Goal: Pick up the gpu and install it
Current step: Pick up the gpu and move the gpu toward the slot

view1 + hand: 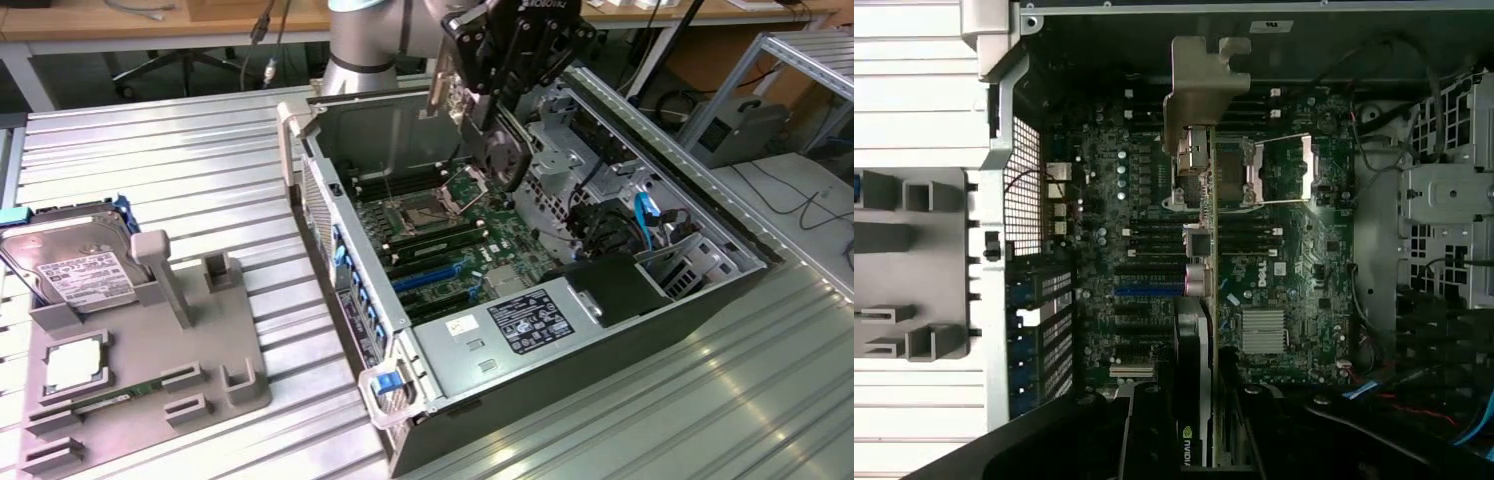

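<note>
On a ribbed metal tabletop (pixel 160 150), a silver hard drive (pixel 78 262) lay at the exterior view's left edge. It touched a grey parts fixture (pixel 200 330), which also held a processor chip (pixel 74 365) and a narrow green memory stick (pixel 118 397) near its front edge. At the tabletop's middle an open computer case (pixel 327 200) lay on its side, with its motherboard (pixel 447 235) facing up. Above the case's far half, the gripper (pixel 501 105) was closed on the gpu (pixel 505 155), its fingers clamping the card's two flat faces. The card hung on edge and appeared clear of the board. In the wrist view the gpu (pixel 1194 300) showed edge-on beside the processor socket (pixel 1254 175), ending in its silver bracket (pixel 1199 90). Towards the case's right edge sat drive cages (pixel 574 160), blue cables (pixel 650 215) and a labelled power supply (pixel 534 318). The card looked light and rigid but fragile. It seemed best held by its faces, away from the edge contacts, and unlikely to tolerate twisting.
</note>
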`<state>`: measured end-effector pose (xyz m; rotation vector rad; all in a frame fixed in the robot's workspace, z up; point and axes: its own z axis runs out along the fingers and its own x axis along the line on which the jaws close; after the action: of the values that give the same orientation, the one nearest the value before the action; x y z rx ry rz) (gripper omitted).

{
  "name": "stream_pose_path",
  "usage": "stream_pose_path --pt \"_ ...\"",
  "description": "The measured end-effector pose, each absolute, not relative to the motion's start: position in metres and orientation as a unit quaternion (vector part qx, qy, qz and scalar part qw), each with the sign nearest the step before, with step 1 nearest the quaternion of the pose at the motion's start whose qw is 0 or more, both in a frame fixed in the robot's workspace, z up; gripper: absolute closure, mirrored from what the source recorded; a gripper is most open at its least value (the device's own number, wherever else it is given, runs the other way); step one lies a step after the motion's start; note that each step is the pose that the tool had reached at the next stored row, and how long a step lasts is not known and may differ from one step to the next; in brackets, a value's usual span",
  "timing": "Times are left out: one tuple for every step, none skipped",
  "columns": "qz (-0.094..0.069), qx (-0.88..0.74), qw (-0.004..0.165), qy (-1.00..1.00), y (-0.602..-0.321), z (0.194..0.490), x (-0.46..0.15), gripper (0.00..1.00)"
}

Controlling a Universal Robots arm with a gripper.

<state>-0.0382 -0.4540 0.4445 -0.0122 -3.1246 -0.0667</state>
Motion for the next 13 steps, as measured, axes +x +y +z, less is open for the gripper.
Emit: stream_pose_path --pt "-0.021 -0.004 0.008 -1.0 -0.454 0.445 -0.035 0.73" --pt "-0.021 -0.004 0.008 -1.0 -0.454 0.445 -0.03 0.73" --pt "-0.021 -0.004 0.008 -1.0 -0.454 0.444 -0.027 0.73" --pt "-0.021 -0.004 0.008 -1.0 -0.454 0.445 -0.023 0.73" --pt "-0.021 -0.004 0.008 -1.0 -0.454 0.445 -0.019 0.73" --pt "-0.021 -0.004 0.008 -1.0 -0.454 0.444 -0.013 0.73" --pt "-0.021 -0.004 0.008 -1.0 -0.454 0.445 -0.01 0.73" --pt "-0.021 -0.004 0.008 -1.0 -0.454 0.445 -0.006 0.73" --pt "-0.021 -0.004 0.008 -1.0 -0.454 0.445 -0.001 0.73" --pt "-0.021 -0.004 0.008 -1.0 -0.453 0.445 0.003 0.73" --pt "-0.021 -0.004 0.008 -1.0 -0.453 0.445 0.006 0.73" --pt "-0.021 -0.004 0.008 -1.0 -0.453 0.444 0.009 0.73" --pt "-0.021 -0.004 0.008 -1.0 -0.453 0.444 0.013 0.73"
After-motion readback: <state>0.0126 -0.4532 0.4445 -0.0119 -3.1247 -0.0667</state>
